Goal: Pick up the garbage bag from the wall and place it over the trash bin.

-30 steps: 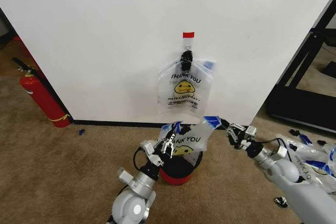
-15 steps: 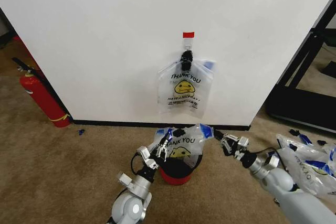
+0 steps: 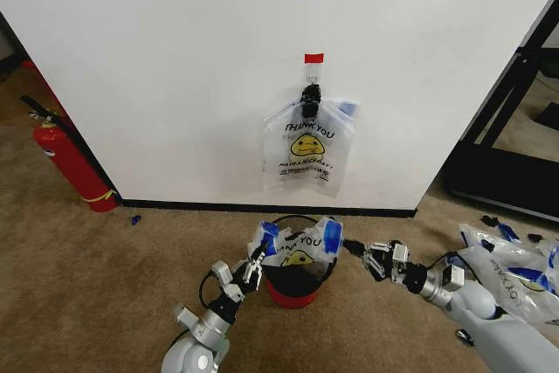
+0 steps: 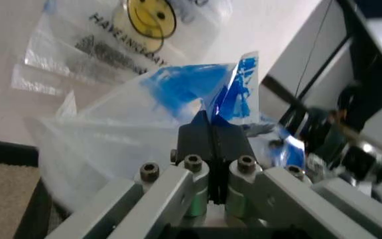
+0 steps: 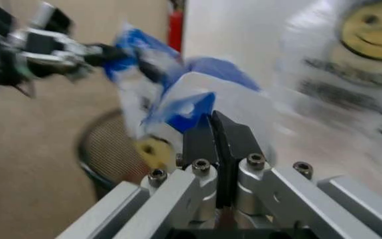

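Left claw [image 3: 258, 257] and right claw [image 3: 354, 251] both clamped.

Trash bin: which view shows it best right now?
Head view: the trash bin shows whole, red base on carpet, garbage bag draped at its rim. Right wrist view shows part of its mesh wall; in the left wrist view the bag hides it.

Head view evenly lit, sharp, soft shadows – both wrist views motion-blurred, backgrounds washed out, out of focus.
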Robot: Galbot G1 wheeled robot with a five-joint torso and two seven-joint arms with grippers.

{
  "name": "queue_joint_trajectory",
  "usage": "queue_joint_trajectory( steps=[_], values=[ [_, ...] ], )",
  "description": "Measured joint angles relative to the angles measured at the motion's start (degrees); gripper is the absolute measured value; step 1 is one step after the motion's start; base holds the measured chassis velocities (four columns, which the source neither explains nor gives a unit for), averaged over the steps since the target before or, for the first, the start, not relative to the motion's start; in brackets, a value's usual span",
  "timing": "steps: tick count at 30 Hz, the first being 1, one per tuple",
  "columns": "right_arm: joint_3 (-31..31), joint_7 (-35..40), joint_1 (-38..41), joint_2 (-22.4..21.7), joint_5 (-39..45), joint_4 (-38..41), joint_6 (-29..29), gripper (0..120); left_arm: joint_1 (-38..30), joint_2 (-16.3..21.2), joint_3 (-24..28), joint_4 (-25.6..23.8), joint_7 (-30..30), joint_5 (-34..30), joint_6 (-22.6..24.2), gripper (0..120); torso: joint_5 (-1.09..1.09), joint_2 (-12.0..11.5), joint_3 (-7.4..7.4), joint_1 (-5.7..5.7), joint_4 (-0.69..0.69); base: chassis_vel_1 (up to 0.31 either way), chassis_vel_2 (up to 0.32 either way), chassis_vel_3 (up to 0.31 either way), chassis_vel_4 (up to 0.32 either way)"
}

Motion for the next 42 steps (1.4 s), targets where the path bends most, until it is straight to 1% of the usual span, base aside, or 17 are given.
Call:
queue_joint_trajectory(
  steps=[3,4,7,11,15,17,19,20,23,25,27,30,31,34,37,39,42],
  values=[
    [-0.17,5.35,0.52,0.28,-1.25,-0.71,0.68,0,-1.24,-0.23,0.47,2.44,-0.23,3.79,-1.04,0,0.00,0.00,0.00,0.00,0.00,0.000,0.000,0.000,0.000],
    [-0.54,10.35,1.04,0.62,-1.87,-0.87,0.94,0,-2.24,-0.47,0.72,4.24,-0.36,6.13,-1.73,0,0.00,0.00,0.00,0.00,0.01,0.000,0.000,0.000,0.000],
    [-0.87,15.23,1.69,1.06,-2.04,-1.08,1.01,0,-4.53,-1.03,1.40,6.92,-1.33,7.47,-2.49,0,0.00,0.00,0.00,0.00,0.03,0.000,0.000,0.000,0.000],
    [-0.91,16.78,1.75,1.28,-2.32,-0.86,1.08,0,-6.75,-1.59,2.09,8.48,-2.84,7.40,-2.74,0,-0.02,0.00,0.00,0.00,0.00,0.000,0.000,0.000,0.000],
    [-1.64,18.27,1.67,1.85,-2.97,-0.12,1.25,0,-8.72,-2.32,2.72,9.21,-5.12,6.12,-3.08,0,-0.01,0.00,0.00,0.00,0.01,0.000,0.000,0.000,0.000],
    [-2.26,17.41,1.07,1.97,-3.10,0.77,1.41,0,-9.10,-2.74,2.88,8.79,-5.81,4.05,-2.58,0,0.00,0.00,0.01,0.00,0.02,0.000,0.000,0.000,0.000],
    [-2.67,14.35,0.11,1.85,-3.06,1.89,1.43,0,-8.66,-2.86,3.38,7.19,-6.31,1.74,-1.60,0,0.00,0.00,0.01,0.00,0.01,0.000,0.000,0.000,0.000],
    [-2.74,9.86,-0.81,1.61,-3.06,2.88,1.43,0,-7.48,-2.76,3.99,4.99,-6.83,-0.18,-0.46,0,0.00,0.00,0.00,0.00,0.00,0.000,0.000,0.000,0.000],
    [-2.54,4.15,-1.94,1.04,-3.18,3.60,1.37,0,-4.71,-1.58,4.84,0.43,-7.96,-2.06,1.00,0,0.00,0.00,0.00,0.00,0.01,0.000,0.000,0.000,0.000],
    [-2.45,3.64,-2.02,0.89,-3.18,3.60,1.35,0,-4.07,-1.14,4.91,-0.72,-8.29,-2.20,1.15,0,0.01,0.00,0.00,0.00,0.01,0.000,0.000,0.000,0.000],
    [-1.91,2.39,-2.13,0.04,-2.73,3.16,1.26,0,-2.28,0.82,4.73,-4.31,-9.52,-2.31,1.32,0,-0.01,0.00,0.00,0.00,0.02,0.000,0.000,0.000,0.000],
    [-1.22,0.19,-2.32,-1.37,-0.67,2.87,0.63,0,-1.16,3.53,3.69,-6.59,-10.56,-2.15,0.91,0,0.00,0.00,0.00,0.00,0.02,0.000,0.000,0.000,0.000],
    [-1.22,0.19,-2.32,-1.37,-0.67,2.87,0.63,0,-1.16,3.53,3.69,-6.59,-10.56,-2.15,0.91,0,0.00,0.00,0.00,0.00,0.02,0.000,0.000,0.000,0.000],
    [-0.46,-4.04,-2.83,-3.42,2.43,2.06,-1.01,0,-0.06,7.67,2.19,-6.96,-11.16,-1.27,-0.21,0,-0.01,0.00,0.00,0.00,0.01,0.000,0.000,0.000,0.000],
    [-0.28,-5.46,-3.44,-4.85,4.87,0.92,-1.49,0,1.20,11.17,1.44,-6.83,-11.43,0.39,-1.44,0,0.01,0.00,0.00,0.00,0.01,0.000,0.000,0.000,0.000],
    [-0.29,-5.67,-3.83,-5.30,6.02,1.10,-1.78,0,1.54,11.84,1.27,-6.99,-11.45,0.77,-1.65,0,0.01,0.00,0.00,0.00,0.02,0.000,0.000,0.000,0.000],
    [-0.19,-6.52,-5.53,-7.27,10.56,3.20,-3.22,0,2.88,14.82,0.44,-8.09,-11.52,3.12,-2.95,0,-0.02,0.00,0.00,0.00,0.00,0.000,0.000,0.000,0.000]
  ],
)
